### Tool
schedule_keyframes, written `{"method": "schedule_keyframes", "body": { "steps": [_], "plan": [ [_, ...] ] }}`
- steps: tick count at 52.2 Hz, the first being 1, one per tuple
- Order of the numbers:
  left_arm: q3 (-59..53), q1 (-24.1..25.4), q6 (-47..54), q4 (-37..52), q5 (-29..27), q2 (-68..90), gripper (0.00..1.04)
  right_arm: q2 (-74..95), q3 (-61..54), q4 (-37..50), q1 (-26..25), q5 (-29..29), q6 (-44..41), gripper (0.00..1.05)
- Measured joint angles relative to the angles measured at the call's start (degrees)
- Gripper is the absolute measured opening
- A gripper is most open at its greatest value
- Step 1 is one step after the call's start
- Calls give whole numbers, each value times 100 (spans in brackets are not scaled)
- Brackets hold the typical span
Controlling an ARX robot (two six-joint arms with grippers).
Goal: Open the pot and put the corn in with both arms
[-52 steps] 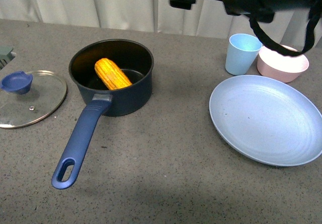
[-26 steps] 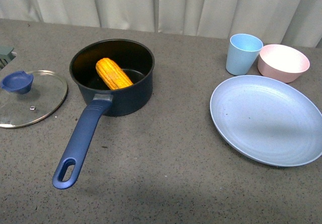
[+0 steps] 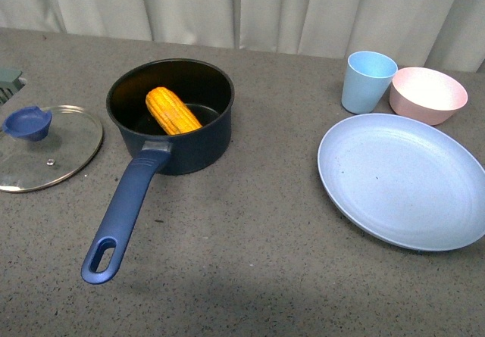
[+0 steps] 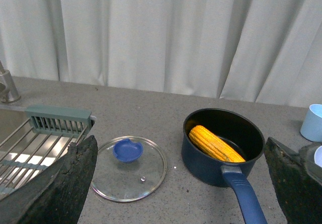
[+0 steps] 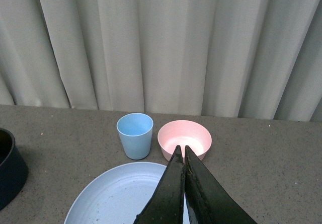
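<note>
The navy-blue pot [image 3: 189,148] stands uncovered on the grey table with its long handle [image 3: 125,208] pointing toward me. The yellow-orange corn [image 3: 173,110] lies inside it, leaning on the far wall. Neither arm shows in the front view. In the left wrist view the pot [image 4: 201,158] and corn [image 4: 215,144] lie ahead, and my left gripper [image 4: 183,183] is open and empty, raised well above the table. My right gripper [image 5: 182,151] is shut and empty, held above the blue plate [image 5: 110,199].
The glass lid [image 3: 45,149] with a blue knob lies flat left of the pot. A light-blue cup [image 3: 368,81], a pink bowl [image 3: 428,95] and a large blue plate [image 3: 402,182] stand at the right. A sink with a dish rack [image 4: 35,143] shows in the left wrist view.
The right arm, which crossed the top right of the front view a second ago, has withdrawn out of that view. Pot, corn and lid have not moved.
</note>
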Motion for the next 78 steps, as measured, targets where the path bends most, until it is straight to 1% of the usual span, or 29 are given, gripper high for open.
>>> {"method": "schedule_keyframes", "body": {
  "steps": [7, 9, 11, 15, 22, 34, 63, 78],
  "plan": [
    [0, 0, 0, 0, 2, 0, 98, -579, -153, -407, -111, -122, 0, 1],
    [0, 0, 0, -2, 2, 0, 98, -726, -190, -522, -208, -260, 0, 1],
    [0, 0, 0, -2, 2, 0, 98, -970, -249, -717, -431, -527, 0, 1],
    [2, 0, 0, -2, 2, 0, 98, -1451, -339, -1097, -597, -553, 2, 1],
    [0, 0, 0, -2, 2, 0, 98, -2251, -433, -1779, -603, -595, 0, 1],
    [0, 0, 0, -2, 2, 0, 98, -3235, -466, -2671, -603, -595, 0, 1],
    [2, 0, 0, -2, 2, 0, 98, -4826, -466, -4197, -603, -595, 0, 1],
    [0, 0, 0, -2, 2, 0, 98, -5213, -466, -4581, -603, -597, 0, 1]
  ]
}}
